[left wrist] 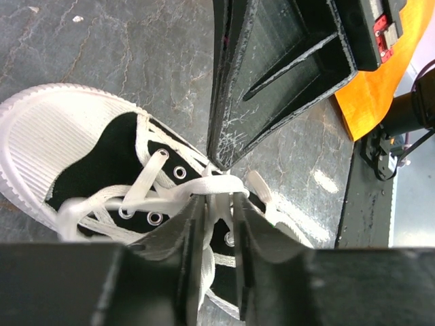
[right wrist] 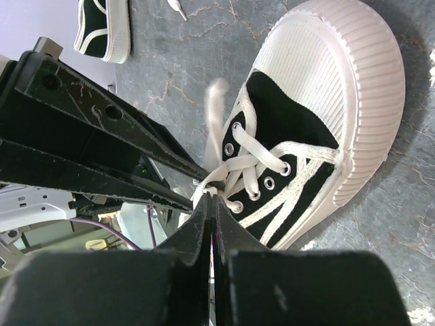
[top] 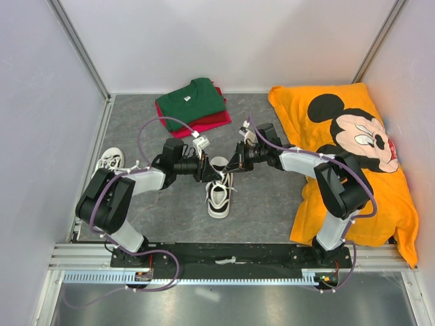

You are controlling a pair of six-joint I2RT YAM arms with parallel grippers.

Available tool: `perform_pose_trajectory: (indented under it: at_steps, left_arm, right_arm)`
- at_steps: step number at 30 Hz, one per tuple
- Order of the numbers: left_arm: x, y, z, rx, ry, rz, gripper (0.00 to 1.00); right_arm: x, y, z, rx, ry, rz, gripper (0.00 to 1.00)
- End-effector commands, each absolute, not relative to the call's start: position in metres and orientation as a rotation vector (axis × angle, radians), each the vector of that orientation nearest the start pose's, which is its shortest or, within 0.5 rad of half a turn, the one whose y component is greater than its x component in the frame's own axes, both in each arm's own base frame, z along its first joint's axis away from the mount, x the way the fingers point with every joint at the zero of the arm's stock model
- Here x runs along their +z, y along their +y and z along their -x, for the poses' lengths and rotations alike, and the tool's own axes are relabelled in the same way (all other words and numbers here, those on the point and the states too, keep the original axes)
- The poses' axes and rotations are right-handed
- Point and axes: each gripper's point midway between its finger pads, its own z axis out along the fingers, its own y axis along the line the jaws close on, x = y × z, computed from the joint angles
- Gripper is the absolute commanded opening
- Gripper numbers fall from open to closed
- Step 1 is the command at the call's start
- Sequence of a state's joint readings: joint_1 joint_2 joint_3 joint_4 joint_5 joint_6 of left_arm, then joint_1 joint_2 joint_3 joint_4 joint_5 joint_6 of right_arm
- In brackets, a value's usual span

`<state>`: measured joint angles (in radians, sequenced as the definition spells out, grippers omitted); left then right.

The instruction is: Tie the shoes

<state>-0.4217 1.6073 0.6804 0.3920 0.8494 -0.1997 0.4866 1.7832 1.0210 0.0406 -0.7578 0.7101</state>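
Observation:
One black sneaker point(top: 219, 193) with white laces stands mid-table, toe away from me. Its white rubber toe shows in the left wrist view point(left wrist: 61, 136) and the right wrist view point(right wrist: 333, 75). My left gripper point(top: 206, 170) and right gripper point(top: 234, 165) meet tip to tip over its laces. In the left wrist view, my left gripper point(left wrist: 219, 198) is nearly closed, with a white lace point(left wrist: 204, 185) running between the fingers. My right gripper point(right wrist: 212, 198) is shut on a lace strand point(right wrist: 224, 165) at its tips. The second sneaker point(top: 109, 161) lies at the far left point(right wrist: 103, 27).
Folded green and red shirts point(top: 194, 103) lie at the back centre. An orange Mickey Mouse cloth point(top: 353, 156) covers the right side, under the right arm. Grey walls close in left, back and right. A metal rail point(top: 231, 258) runs along the near edge.

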Motion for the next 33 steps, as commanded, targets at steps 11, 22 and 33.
perform_pose_trajectory:
  at_steps: [11, 22, 33]
  left_arm:
    - [0.138, -0.212, -0.268, -0.995, 1.864, -1.157, 0.53]
    - [0.111, -0.209, -0.289, -0.633, 1.158, -1.806, 0.75]
    - [0.084, -0.228, -0.326, -0.549, 1.024, -1.931, 0.89]
  right_arm:
    - [0.111, 0.309, -0.286, 1.38, 2.463, 0.317, 0.0]
    - [0.119, 0.318, -0.279, 1.383, 2.45, 0.393, 0.0]
    - [0.117, 0.318, -0.277, 1.373, 2.466, 0.411, 0.0]
